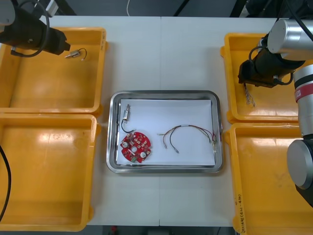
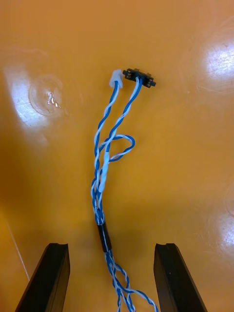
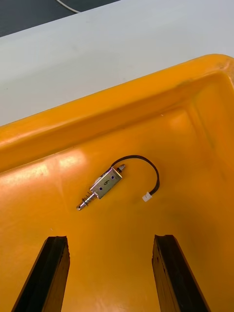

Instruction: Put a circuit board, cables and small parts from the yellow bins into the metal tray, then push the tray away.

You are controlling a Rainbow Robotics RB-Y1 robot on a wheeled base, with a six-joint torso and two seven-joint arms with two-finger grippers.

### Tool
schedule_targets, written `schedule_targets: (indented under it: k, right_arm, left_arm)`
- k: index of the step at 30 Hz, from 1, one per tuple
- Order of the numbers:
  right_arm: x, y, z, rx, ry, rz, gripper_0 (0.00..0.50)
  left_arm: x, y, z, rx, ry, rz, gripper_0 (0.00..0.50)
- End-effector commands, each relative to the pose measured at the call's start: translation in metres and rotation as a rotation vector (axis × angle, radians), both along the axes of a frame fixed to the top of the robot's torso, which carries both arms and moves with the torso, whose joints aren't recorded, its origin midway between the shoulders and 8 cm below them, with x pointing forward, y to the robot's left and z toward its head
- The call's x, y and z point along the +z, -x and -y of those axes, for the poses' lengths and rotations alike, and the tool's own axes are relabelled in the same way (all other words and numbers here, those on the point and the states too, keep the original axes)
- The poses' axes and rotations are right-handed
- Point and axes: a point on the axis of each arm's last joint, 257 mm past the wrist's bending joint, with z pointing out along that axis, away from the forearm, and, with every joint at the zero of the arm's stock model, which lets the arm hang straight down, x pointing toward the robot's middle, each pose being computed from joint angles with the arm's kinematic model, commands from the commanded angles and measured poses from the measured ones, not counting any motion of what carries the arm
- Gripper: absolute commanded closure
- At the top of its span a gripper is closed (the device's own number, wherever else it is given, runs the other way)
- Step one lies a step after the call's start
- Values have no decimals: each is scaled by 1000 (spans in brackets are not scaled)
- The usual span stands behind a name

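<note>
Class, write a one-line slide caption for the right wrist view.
Open right hand poised over a twisted blue and white cable lying in a yellow bin.

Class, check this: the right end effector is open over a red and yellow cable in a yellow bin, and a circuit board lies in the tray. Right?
Not quite. The right wrist view shows the cable under the open right end effector is twisted blue and white. It does lie in a yellow bin, and the circuit board is in the tray.

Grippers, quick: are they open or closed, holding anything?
Left gripper: open, empty, over a small metal part.
Right gripper: open, over the blue and white cable, holding nothing.
</note>
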Motion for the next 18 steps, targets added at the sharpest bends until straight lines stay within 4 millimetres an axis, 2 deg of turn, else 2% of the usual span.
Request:
schedule_targets:
  k: [1, 18]
  right_arm:
    - [-6, 1, -4, -39, -35, 6, 0]
    - [-18, 0, -4, -48, -47, 21, 0]
  left_arm:
    - [43, -23, 12, -84, -52, 118, 0]
    - [4, -50, 21, -101, -103, 159, 0]
